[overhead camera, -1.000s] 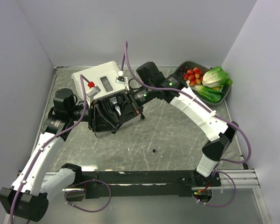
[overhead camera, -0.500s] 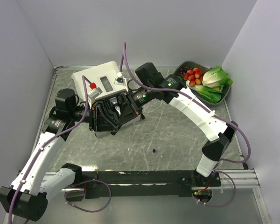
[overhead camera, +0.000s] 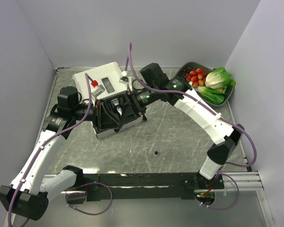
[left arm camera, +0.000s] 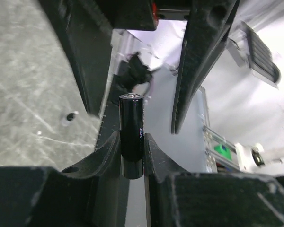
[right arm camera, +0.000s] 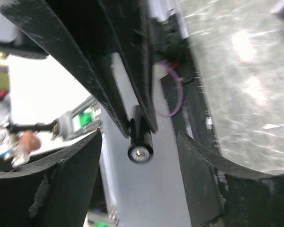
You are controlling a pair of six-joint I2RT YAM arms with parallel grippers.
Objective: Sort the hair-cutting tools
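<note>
1. Black, tiny and silver-capped: pinches a cylindrical bit (left arm camera: pixel 131 118) in the left gripper (left arm camera: pixel 131 153), with the fingers (left arm camera: pixel 106 152) pressed onto its lower half from both sides and the upper half standing free.
2. Holds the right gripper (right arm camera: pixel 138 137) spread wide around that same bit, seen end-on there, with neither of its fingers (right arm camera: pixel 61 184) touching it.
3. Hangs over the black moulded tray (overhead camera: pixel 109 124) in the top view, with both grippers reaching in from opposite sides; cannot tell from there how far above the tray.
4. Lies askew to the edges of the desk (overhead camera: pixel 180 137), this tray, in the far-left part, just beside a white box (overhead camera: pixel 104 73) that is nearer the far edge.
5. Shows a dark speck (overhead camera: pixel 156 152) on bare desk toward the near edge, well apart from the tray; too small to name.
6. Has a dark bowl (overhead camera: pixel 185 70) of leafy greens and small red fruit in the far-right corner, well apart from both grippers.
</note>
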